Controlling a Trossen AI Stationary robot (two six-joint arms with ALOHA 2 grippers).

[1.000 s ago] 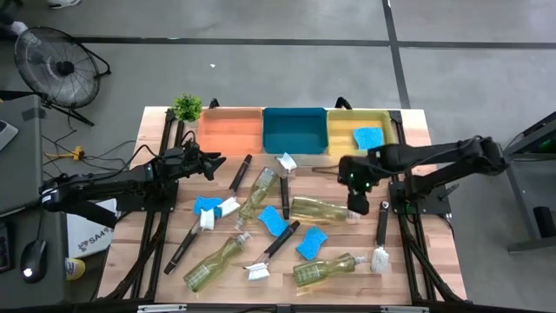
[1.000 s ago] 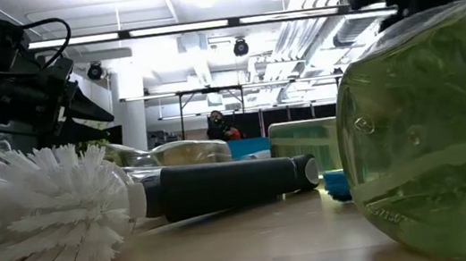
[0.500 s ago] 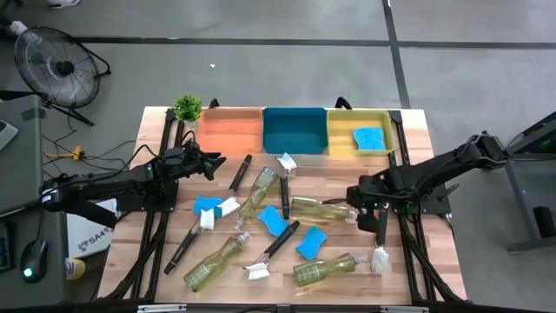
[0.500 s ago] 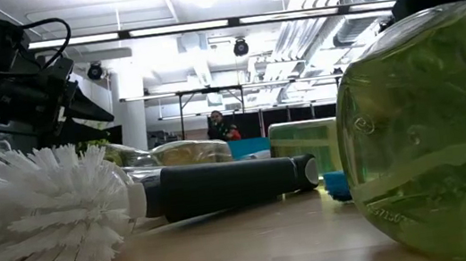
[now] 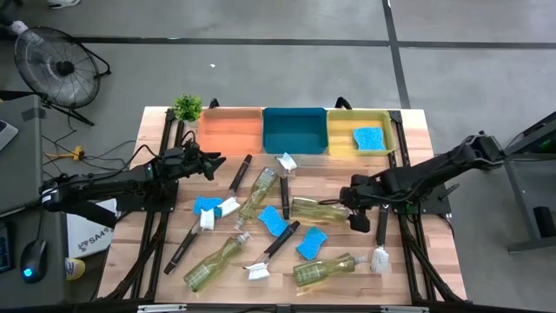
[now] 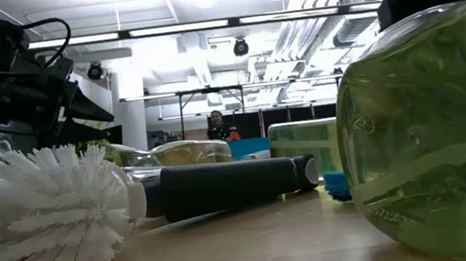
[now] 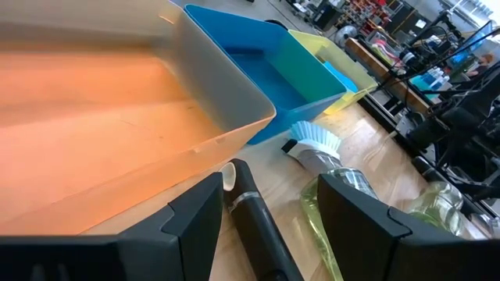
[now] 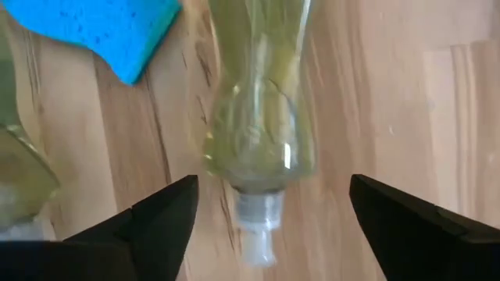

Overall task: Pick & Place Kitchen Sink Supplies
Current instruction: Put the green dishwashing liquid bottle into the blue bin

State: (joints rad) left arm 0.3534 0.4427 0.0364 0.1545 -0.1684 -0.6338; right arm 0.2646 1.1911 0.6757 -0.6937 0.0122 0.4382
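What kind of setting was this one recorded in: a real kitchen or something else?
Likely a robotics lab or workshop, not a kitchen: the wooden table stands on a bare concrete floor, a floor fan sits beside it, and the low view shows exposed ceiling ducts and strip lights.

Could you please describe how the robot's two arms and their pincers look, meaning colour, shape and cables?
Both arms are dark, slender and jointed. The left pincer has black cables looping over its boxy wrist. The right pincer has two broad, flat, matte black fingers with angled tips. No markings are readable on either arm.
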